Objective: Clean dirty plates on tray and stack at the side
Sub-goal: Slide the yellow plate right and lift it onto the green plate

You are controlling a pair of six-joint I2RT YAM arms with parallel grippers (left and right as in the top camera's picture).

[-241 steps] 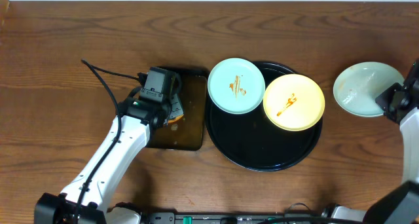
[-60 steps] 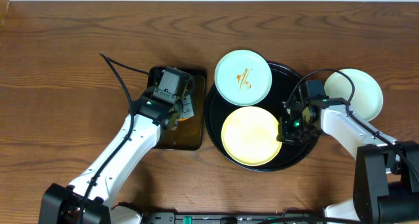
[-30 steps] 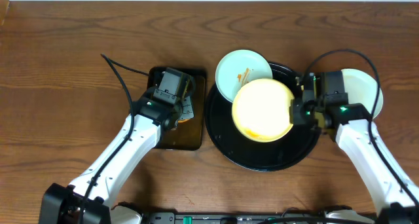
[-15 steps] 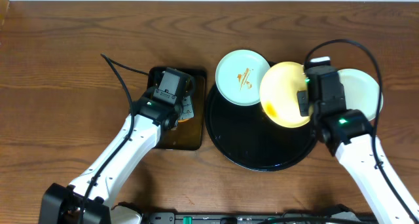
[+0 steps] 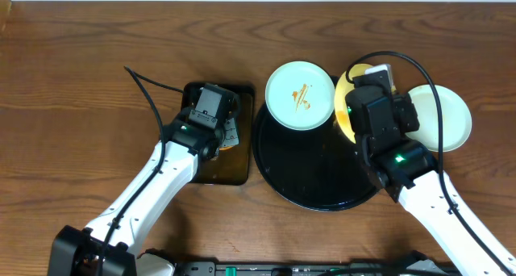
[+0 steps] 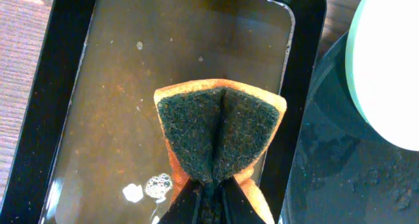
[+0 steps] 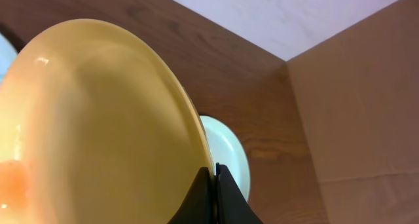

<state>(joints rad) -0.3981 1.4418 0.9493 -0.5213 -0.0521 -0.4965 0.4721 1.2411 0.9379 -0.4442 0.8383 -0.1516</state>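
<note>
1. Wood table: my right gripper is clamped on the yellow plate by its rim, tilted over the right edge of the tray.
2. Left gripper pinches a sponge.
3. Streaked mint plate sits on the tray's far-left rim.

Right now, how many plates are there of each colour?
Pale mint: 2, the sauce-streaked mint plate on the black tray rim and the far-right mint plate on the table
Pale yellow: 1, the yellow plate pinched in the right gripper
Total: 3 plates
</note>
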